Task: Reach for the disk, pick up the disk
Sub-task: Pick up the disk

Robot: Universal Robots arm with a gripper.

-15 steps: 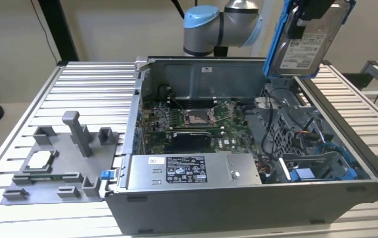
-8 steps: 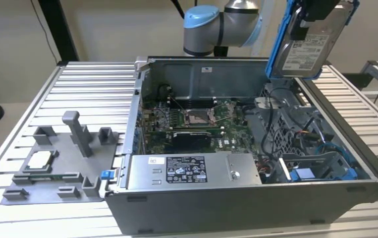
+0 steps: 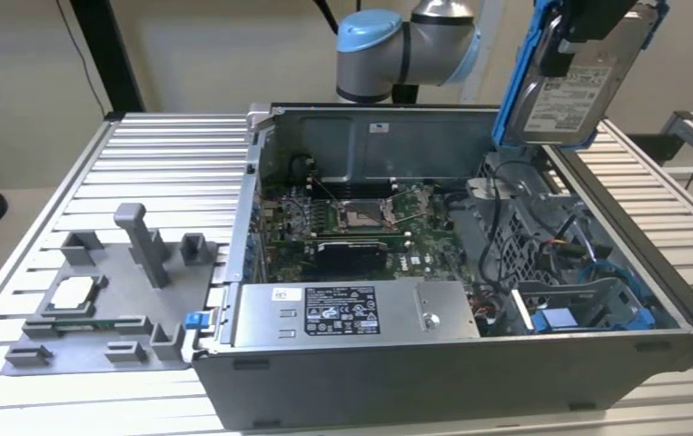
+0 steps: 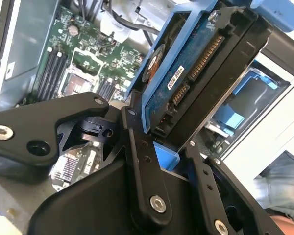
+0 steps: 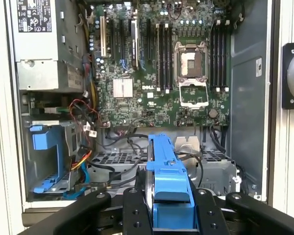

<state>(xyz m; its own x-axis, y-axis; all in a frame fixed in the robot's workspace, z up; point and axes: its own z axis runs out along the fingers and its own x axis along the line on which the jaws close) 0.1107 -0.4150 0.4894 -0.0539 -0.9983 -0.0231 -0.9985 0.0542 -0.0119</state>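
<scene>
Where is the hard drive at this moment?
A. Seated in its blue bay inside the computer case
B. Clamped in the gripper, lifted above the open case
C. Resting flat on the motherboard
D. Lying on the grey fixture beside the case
B. In the exterior view the hard drive hangs upright above the open computer case, and in the second wrist view the gripper has its black fingers closed on the drive's sides.
</scene>
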